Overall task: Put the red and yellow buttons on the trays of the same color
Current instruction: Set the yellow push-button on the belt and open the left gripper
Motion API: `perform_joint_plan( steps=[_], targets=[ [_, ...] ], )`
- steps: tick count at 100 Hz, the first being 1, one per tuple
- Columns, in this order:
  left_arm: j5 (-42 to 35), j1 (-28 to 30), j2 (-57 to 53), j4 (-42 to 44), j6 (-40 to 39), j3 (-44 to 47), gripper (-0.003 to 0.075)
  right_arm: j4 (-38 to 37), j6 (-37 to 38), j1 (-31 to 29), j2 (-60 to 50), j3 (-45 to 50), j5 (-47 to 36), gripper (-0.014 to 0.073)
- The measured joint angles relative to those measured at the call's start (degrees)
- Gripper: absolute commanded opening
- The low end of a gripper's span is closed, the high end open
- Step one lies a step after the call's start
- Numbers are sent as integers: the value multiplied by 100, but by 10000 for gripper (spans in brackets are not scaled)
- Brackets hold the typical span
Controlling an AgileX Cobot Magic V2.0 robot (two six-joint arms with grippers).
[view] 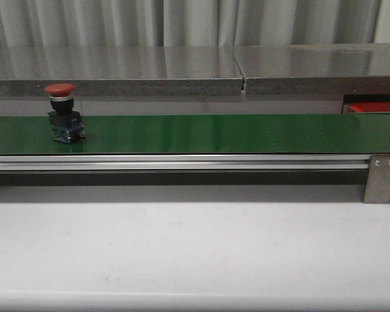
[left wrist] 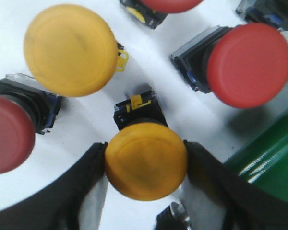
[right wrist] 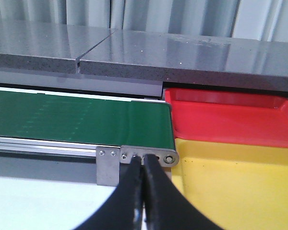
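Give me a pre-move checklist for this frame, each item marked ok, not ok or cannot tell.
1. Left gripper straddles one yellow button, a finger on each side: ok.
2. Fingers actually pressing the cap: cannot tell.
3. Neighbouring buttons clear of the fingers: the big yellow one ok; the red one by the finger cannot tell.
4. Red button upright on the green belt: ok.
5. Right gripper shut and empty at the belt's end: ok.
6. Red tray and yellow tray free to receive: ok, as far as visible.
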Motion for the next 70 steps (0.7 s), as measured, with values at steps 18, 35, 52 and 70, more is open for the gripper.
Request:
perform_joint_plan(
  steps=[18, 35, 52, 70],
  targets=[
    [69, 0, -537, 11, 70, 0, 207, 0, 0, 0, 0, 0, 0, -67],
    [117, 0, -1018, -25, 258, 0, 207, 0, 0, 0, 0, 0, 0, -67],
    [141, -107, -1246, -154, 506, 0, 207, 0, 0, 0, 0, 0, 0, -67],
    [117, -454, -1255, -281, 583, 0, 207, 0, 0, 0, 0, 0, 0, -67]
  ],
)
